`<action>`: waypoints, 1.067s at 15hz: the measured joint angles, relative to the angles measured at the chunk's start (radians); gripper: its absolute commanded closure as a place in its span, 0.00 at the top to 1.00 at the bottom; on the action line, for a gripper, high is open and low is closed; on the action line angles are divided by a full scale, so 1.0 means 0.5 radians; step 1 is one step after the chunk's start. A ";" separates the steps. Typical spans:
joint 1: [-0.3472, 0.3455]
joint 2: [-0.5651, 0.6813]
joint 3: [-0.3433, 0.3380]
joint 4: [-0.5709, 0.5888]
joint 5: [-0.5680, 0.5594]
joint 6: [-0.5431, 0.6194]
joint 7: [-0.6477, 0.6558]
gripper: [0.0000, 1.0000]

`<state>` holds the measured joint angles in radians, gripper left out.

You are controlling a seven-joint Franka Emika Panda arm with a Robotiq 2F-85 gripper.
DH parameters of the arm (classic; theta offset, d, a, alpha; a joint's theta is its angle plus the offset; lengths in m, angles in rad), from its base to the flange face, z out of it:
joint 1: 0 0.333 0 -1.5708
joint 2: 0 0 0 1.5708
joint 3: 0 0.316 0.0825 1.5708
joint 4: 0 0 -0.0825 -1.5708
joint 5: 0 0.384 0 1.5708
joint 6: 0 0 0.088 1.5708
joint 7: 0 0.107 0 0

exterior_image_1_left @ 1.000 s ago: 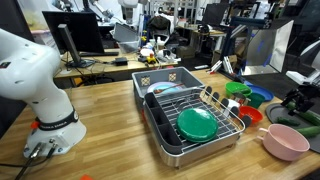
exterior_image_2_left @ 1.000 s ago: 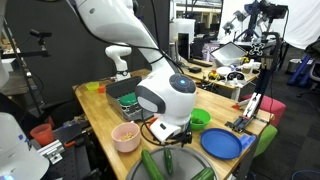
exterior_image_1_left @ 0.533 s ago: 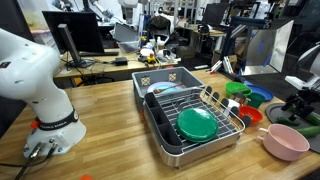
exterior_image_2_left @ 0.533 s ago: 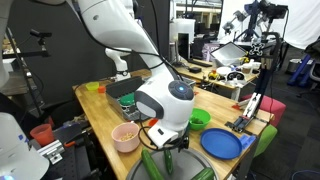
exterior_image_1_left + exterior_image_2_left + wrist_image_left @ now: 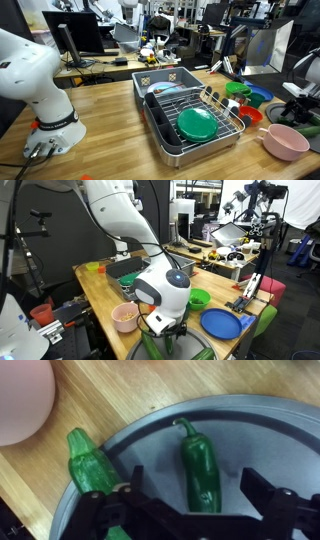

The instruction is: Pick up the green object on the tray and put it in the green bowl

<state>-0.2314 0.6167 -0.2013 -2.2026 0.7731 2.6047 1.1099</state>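
The round, glossy mid-green plastic disc (image 5: 197, 123) lies flat on the wire dish rack inside the deep rectangular grey metal tray (image 5: 152, 118), a little below the middle of the frame in an exterior view and towards the tray's nearer end. The tray stands on the pale wooden worktop (image 5: 110, 120), and the robot's white base (image 5: 45, 85) fills the left side of that frame. The small bright green plastic bowl (image 5: 198, 299) sits right of centre in an exterior view, just beside a flat blue plastic plate (image 5: 225, 322) that lies to its lower right. The arm's bulky white wrist (image 5: 165, 285) hangs just left of the bowl, bent down towards the bottom edge of the frame. The tool (image 5: 190, 478) is well apart from the disc and the tray. In the wrist view its black fingers (image 5: 130, 485) come in from the bottom edge and stand wide apart with nothing gripped, poised over a round grey metal dish (image 5: 270, 430). On that dish a glossy dark green pepper-shaped piece (image 5: 200, 460) lies lengthwise in the gap between the fingers, stem end pointing to the top of the frame. Whether the fingers touch it cannot be told. A second, brighter green zucchini-shaped piece (image 5: 90, 465) lies at the dish's left edge, tilted. A larger pale pink bowl (image 5: 25, 395) fills the upper left corner of the wrist view, on the worktop beside the dish.
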 measured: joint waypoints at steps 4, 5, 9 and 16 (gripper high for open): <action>0.002 0.000 0.006 0.001 0.000 0.057 0.000 0.45; 0.002 0.000 0.006 0.002 0.000 0.066 0.000 0.39; 0.003 0.000 0.007 0.007 0.000 0.083 0.000 0.11; 0.004 -0.008 0.010 0.035 0.011 0.134 -0.001 0.06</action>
<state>-0.2291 0.6126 -0.1962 -2.1852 0.7785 2.6718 1.1093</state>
